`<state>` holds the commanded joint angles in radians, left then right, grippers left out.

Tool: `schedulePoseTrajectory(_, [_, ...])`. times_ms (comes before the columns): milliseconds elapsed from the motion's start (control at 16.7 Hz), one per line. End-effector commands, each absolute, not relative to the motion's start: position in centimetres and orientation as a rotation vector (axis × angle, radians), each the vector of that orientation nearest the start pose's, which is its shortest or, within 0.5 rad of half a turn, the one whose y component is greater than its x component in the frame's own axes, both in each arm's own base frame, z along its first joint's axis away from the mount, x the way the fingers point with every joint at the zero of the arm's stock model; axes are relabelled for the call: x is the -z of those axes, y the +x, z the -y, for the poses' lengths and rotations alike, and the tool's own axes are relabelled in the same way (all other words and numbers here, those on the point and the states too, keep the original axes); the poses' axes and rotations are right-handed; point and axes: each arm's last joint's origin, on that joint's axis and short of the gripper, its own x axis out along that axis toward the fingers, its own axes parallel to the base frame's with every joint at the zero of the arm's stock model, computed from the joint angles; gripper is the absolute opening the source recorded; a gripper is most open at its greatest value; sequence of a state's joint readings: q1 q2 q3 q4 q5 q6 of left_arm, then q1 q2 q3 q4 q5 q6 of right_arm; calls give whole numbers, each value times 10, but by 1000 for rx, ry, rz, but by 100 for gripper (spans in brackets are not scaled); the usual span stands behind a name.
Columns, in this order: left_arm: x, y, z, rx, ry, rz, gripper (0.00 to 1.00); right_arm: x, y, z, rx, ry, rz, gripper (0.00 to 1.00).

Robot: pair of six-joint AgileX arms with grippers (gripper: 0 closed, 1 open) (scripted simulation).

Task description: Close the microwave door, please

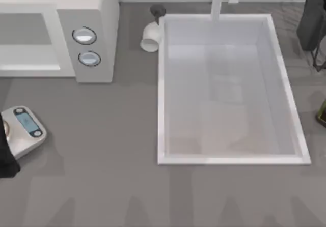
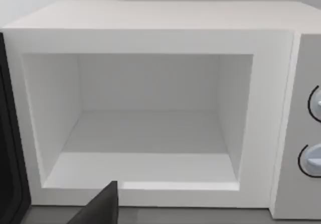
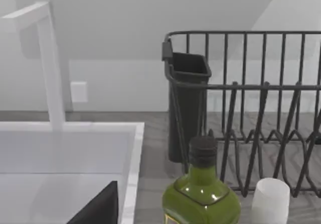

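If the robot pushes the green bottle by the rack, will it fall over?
Probably it could. The green bottle stands upright with a square-sided body and a narrow neck under a dark cap, so a push up high would likely tip it. Once down, its square shape would probably not roll. It looks glossy, so it is perhaps slippery and breakable.

Bare table [image 1: 112, 186] lies across the lower frame. Obstacles: scale [image 1: 23, 130] at lower left, microwave [image 1: 97, 13] at upper left, sink [image 1: 160, 110] at centre-right. Microwave cavity stands open.
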<state>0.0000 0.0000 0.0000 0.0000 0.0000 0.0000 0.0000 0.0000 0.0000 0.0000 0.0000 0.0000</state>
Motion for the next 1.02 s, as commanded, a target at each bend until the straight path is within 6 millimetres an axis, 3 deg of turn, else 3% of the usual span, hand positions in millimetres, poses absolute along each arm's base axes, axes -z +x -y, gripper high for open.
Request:
schedulePoseTrajectory(60, [-160, 106, 1, 0, 0, 0, 100, -160, 106, 1, 0, 0, 0, 100])
schedulePoseTrajectory(840, [-160, 106, 1, 0, 0, 0, 2, -160, 106, 1, 0, 0, 0, 100])
schedulePoseTrajectory(1020, [-160, 106, 1, 0, 0, 0, 0, -160, 106, 1, 0, 0, 0, 100])
